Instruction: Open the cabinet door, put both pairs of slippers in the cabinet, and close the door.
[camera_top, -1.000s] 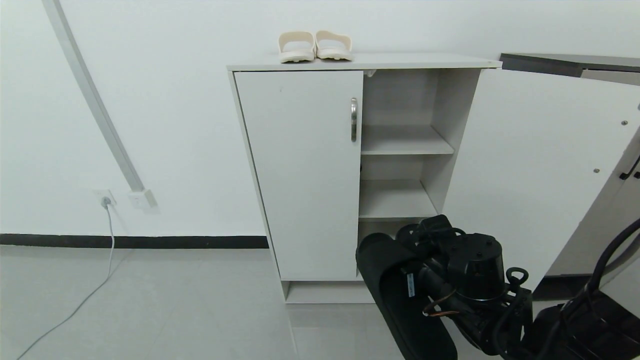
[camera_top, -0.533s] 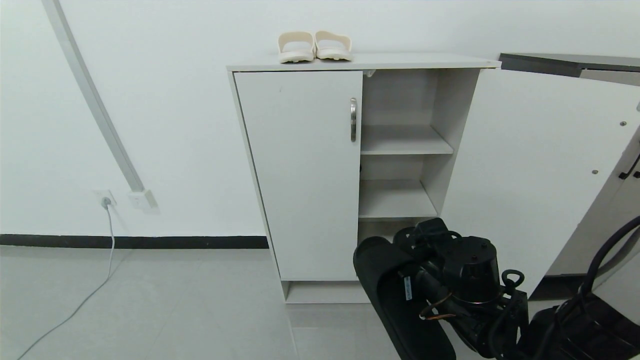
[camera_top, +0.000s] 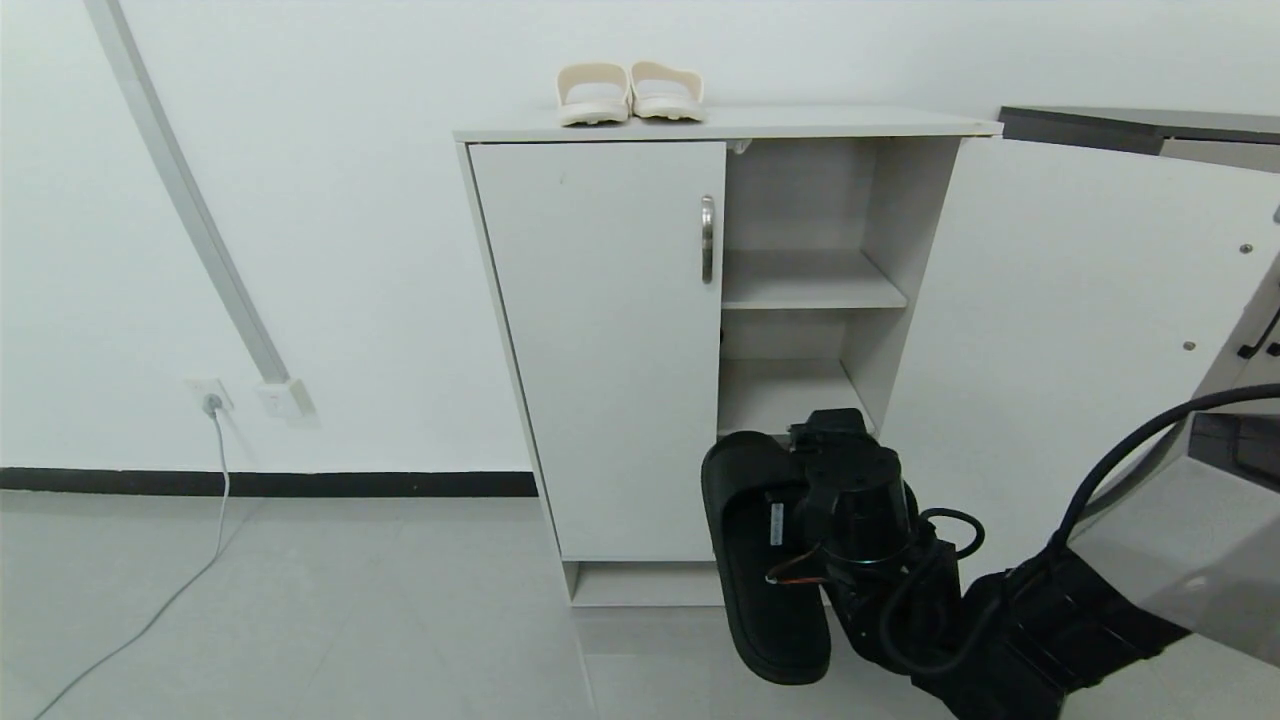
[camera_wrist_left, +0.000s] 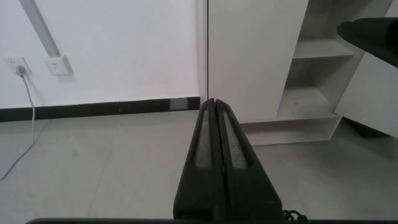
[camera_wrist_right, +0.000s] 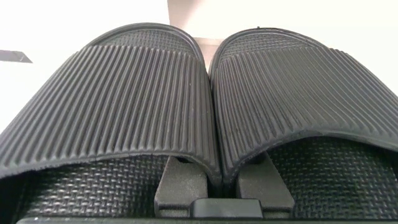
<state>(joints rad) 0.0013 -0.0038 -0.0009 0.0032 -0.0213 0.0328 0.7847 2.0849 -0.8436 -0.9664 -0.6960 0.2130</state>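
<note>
R gripper (camera_wrist_right: 222, 190) fingers pinch the black rubber slippers (camera_top: 760, 560), side by side w/ ribbed straps, low before the white cabinet's (camera_top: 600, 350) open half. L gripper (camera_wrist_left: 215, 143) fingers pressed together. Smooth cream slippers (camera_top: 630, 93) sit at cabinet top's back edge.

black ribbed slippers (camera_top: 762, 560), cream slippers (camera_top: 630, 93), white cabinet (camera_top: 600, 350)

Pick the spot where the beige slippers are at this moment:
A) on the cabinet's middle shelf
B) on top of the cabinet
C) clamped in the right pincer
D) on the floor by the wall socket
B: the beige slippers sit side by side on top of the cabinet, above its closed left door. The right pincer grips the black slippers instead.
</note>
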